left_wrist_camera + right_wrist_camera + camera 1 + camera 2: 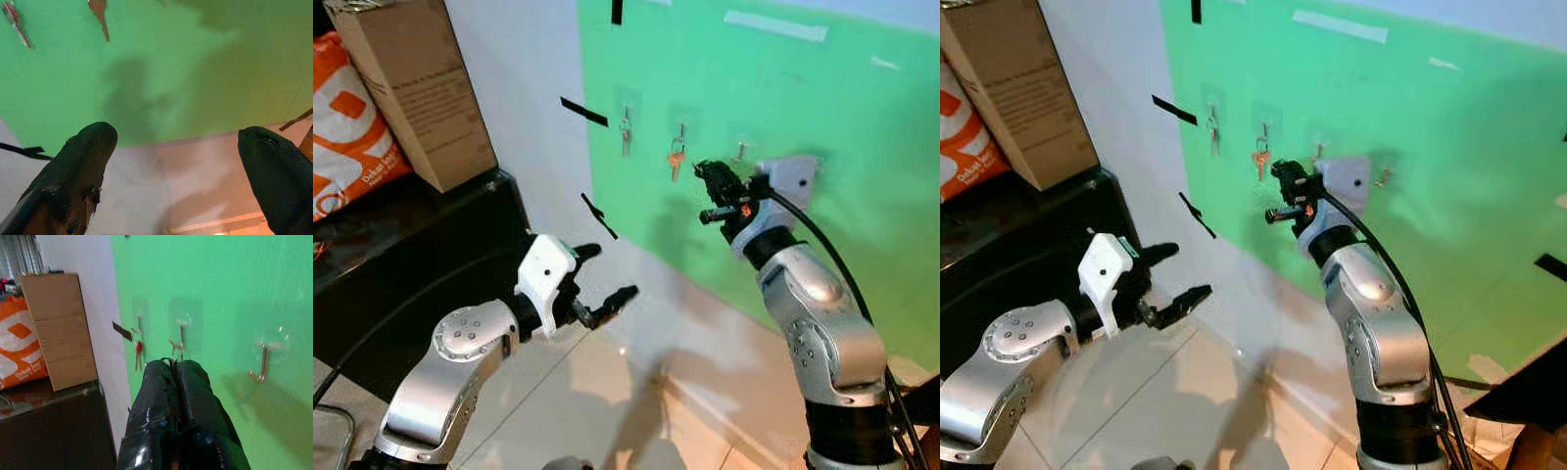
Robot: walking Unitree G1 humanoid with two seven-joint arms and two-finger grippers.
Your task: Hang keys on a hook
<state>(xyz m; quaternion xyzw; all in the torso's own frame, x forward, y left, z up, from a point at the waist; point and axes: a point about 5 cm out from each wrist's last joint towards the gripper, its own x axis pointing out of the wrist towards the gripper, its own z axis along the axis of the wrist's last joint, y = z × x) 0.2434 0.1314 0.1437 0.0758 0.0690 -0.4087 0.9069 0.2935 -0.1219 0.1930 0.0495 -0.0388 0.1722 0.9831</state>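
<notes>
Your right gripper (176,369) is empty and shut near the bare hook (181,335); left gripper (603,277) is hanging open at 7 o'clock.

two keys are counted on the green board: a silver key (626,133) and an orange key (675,159). three hooks are seen in the right wrist view, among them a bare hook (263,363). one cardboard box (414,82) and one orange bag (347,122) are seen.
</notes>
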